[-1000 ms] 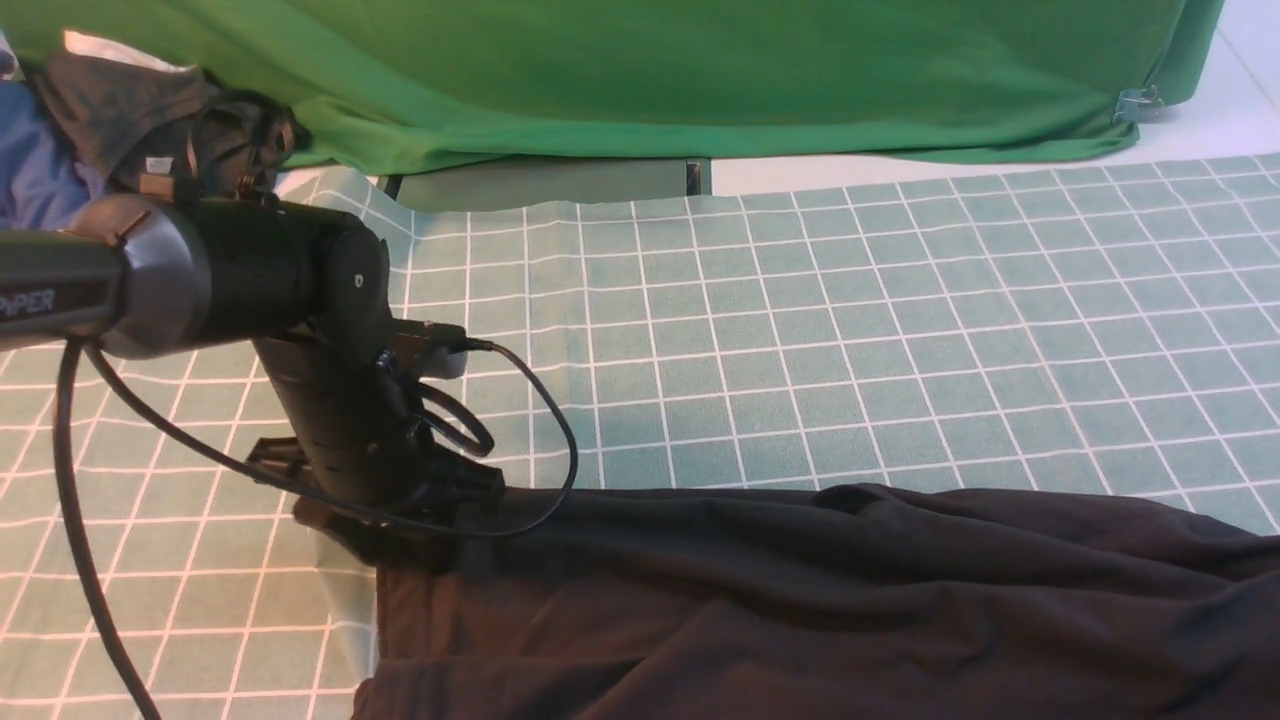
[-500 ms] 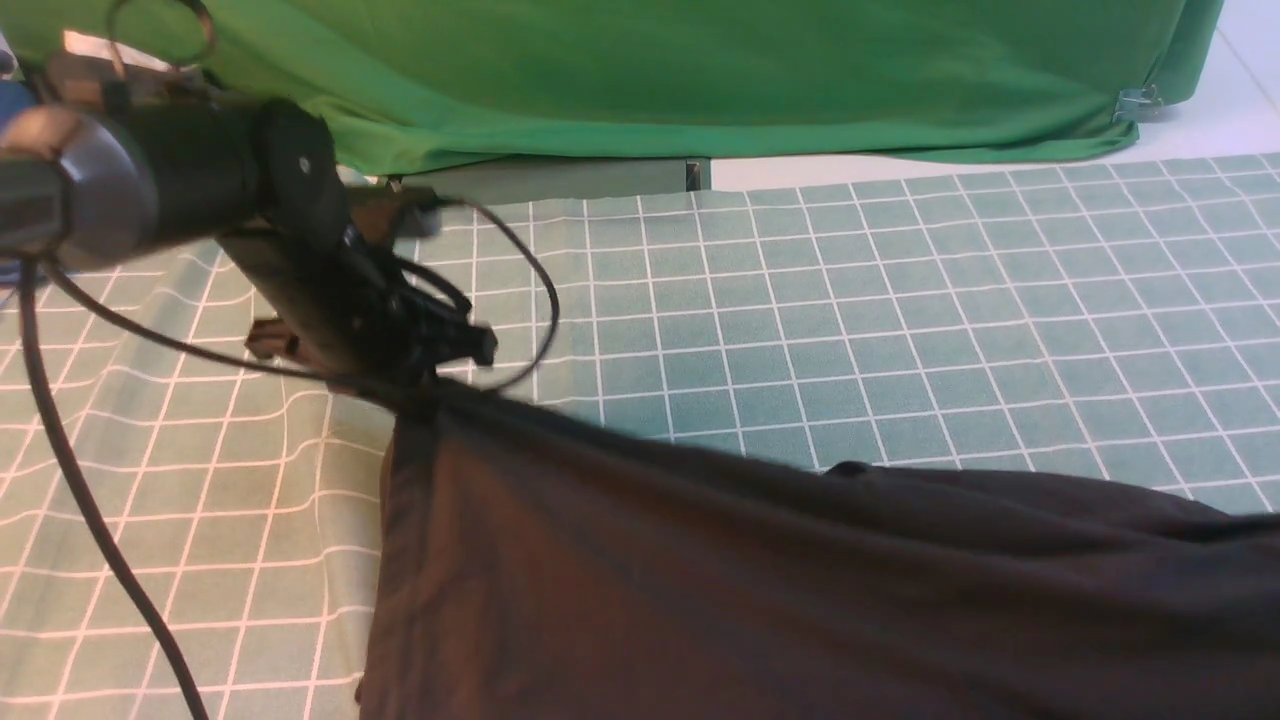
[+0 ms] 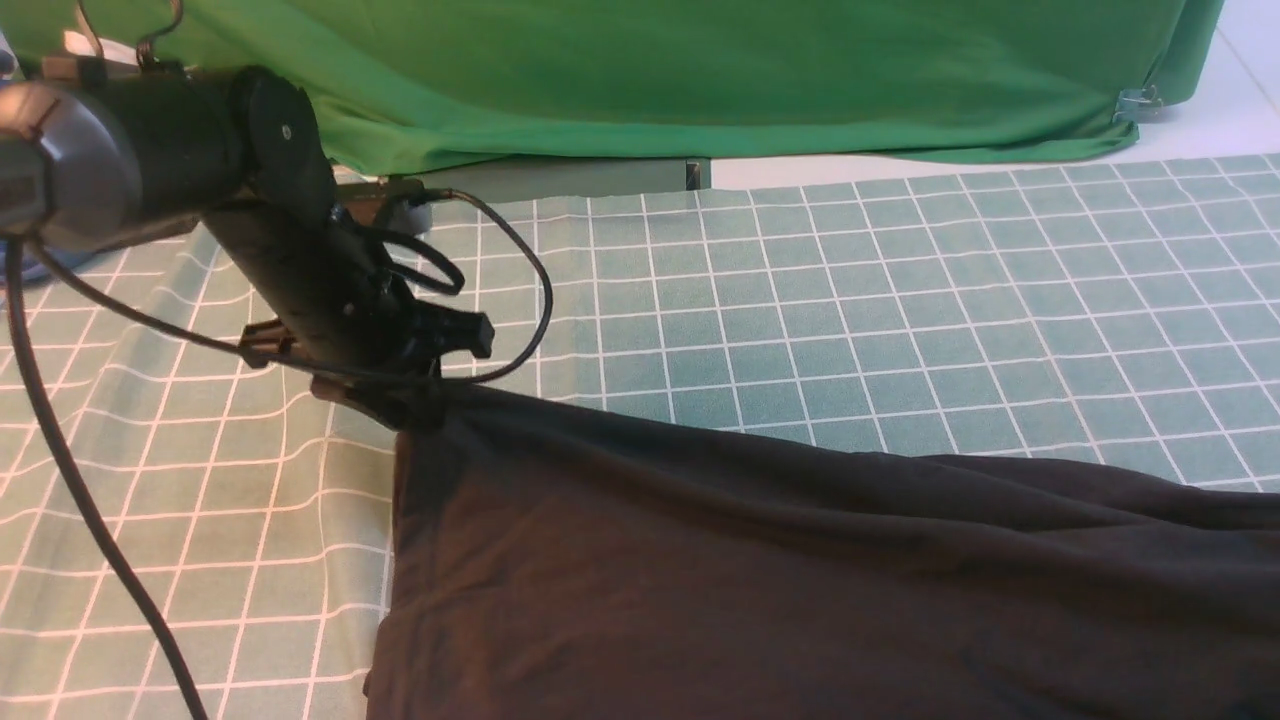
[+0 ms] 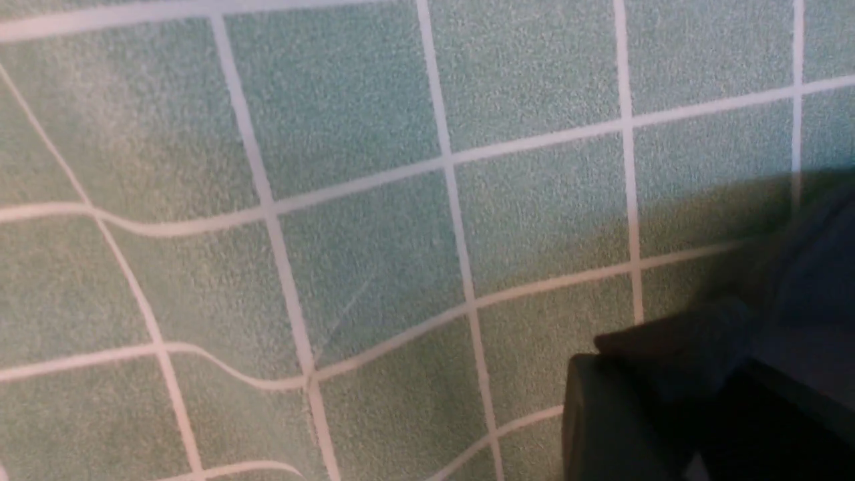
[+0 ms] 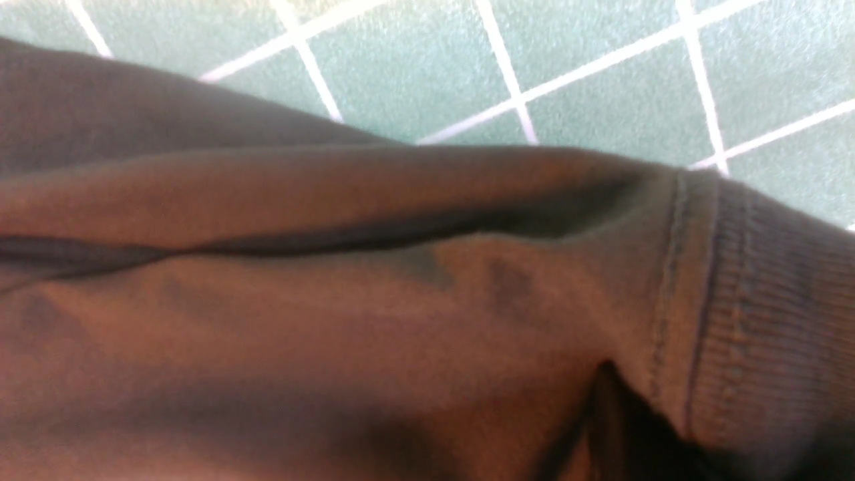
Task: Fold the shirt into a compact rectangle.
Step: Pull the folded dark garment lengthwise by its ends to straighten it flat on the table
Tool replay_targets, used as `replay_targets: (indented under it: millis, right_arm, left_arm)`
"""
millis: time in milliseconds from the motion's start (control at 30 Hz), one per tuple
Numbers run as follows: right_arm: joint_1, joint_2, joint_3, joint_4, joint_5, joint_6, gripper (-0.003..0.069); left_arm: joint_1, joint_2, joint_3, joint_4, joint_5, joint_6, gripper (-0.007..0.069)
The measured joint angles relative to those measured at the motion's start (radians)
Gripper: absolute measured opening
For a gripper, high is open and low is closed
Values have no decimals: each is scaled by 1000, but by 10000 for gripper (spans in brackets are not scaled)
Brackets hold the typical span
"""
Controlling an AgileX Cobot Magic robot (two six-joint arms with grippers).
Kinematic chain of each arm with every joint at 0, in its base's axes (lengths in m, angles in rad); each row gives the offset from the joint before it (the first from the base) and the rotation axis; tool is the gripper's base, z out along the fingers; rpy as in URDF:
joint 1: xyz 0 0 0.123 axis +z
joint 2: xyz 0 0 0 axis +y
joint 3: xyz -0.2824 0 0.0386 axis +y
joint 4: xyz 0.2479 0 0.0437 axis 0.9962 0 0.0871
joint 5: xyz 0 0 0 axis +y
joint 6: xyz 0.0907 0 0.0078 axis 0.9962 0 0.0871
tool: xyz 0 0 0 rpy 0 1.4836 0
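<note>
While the black T-shirt (image 3: 800, 580) lies spread over the checked green cloth (image 3: 900, 300) on the desk, its far-left corner sits pinched in the left fingers (image 3: 415, 405), raised higher than 1 second ago; the right fingers are out of sight, closed.

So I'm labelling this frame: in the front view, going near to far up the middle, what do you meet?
The shirt → the checked green mat → the white floor strip → the green drape.
</note>
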Motion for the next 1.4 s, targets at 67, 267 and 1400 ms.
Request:
replay_targets:
  millis: [67,267,1400]
  right_arm:
    - [0,0,0,3,6,0,74]
    - [0,0,37,5,-20,3,153]
    - [0,248,-55,89,-79,-39,106]
  left_arm:
    - [0,0,-60,0,39,-7,321]
    - [0,0,-211,0,95,-10,498]
    - [0,0,-285,-79,90,20,518]
